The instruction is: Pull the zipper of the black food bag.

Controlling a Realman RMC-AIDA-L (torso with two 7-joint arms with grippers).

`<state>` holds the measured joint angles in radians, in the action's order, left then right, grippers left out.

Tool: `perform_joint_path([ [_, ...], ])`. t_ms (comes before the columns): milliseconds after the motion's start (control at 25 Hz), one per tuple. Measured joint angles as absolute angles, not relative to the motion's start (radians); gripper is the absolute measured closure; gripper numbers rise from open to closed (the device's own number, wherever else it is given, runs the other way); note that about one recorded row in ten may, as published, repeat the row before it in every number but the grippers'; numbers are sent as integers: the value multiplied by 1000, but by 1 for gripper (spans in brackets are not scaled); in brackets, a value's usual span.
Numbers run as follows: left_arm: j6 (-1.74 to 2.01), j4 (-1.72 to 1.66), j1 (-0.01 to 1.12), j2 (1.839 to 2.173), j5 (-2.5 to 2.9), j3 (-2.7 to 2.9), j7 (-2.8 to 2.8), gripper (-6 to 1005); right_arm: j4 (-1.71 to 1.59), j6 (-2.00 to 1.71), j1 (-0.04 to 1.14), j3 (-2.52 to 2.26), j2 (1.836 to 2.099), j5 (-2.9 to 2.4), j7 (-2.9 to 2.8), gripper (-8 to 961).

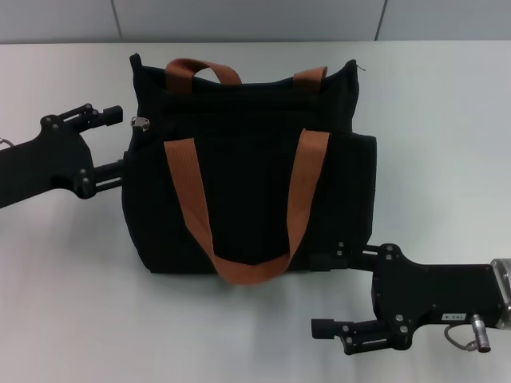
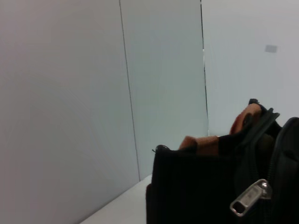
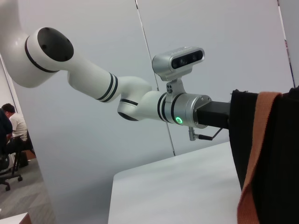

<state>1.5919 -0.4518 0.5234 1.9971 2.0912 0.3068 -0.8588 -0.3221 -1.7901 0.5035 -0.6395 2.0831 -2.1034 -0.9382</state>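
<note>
Left hand (image 1: 120, 137) open beside zipper (image 1: 142, 122); black food bag (image 1: 247, 175) upright, right hand (image 1: 329, 289) open.

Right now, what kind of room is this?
Probably an office-like robotics lab: a plain white table, pale panelled walls, and people seated on office chairs beyond the white jointed robot arm.

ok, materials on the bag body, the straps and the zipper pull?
The black food bag looks like matte woven fabric: soft, slightly slumped panels. Its strap handles look like rust-brown flat woven webbing, though no weave is resolvable. The zipper pull looks like silver metal: shiny, with a slotted tab.
</note>
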Motion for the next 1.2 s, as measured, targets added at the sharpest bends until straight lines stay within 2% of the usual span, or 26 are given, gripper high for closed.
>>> perform_joint_path([
  [280,1597,-476,531,1999,2086,312,-856,280,-322,-1790,505,-640,2083,-2094,-939,114],
  [440,1606,-477,534,2000,2085,313,-856,506,-322,-1790,504,-640,2083,-2094,-939,113],
  [880,1667,-493,534,2002,2080,308,-855,912,-322,-1820,506,-639,2083,-2063,-940,114],
  [1200,1685,-494,527,2007,2047,307,-842,956,-331,-2003,524,-638,2079,-1907,-1072,113],
])
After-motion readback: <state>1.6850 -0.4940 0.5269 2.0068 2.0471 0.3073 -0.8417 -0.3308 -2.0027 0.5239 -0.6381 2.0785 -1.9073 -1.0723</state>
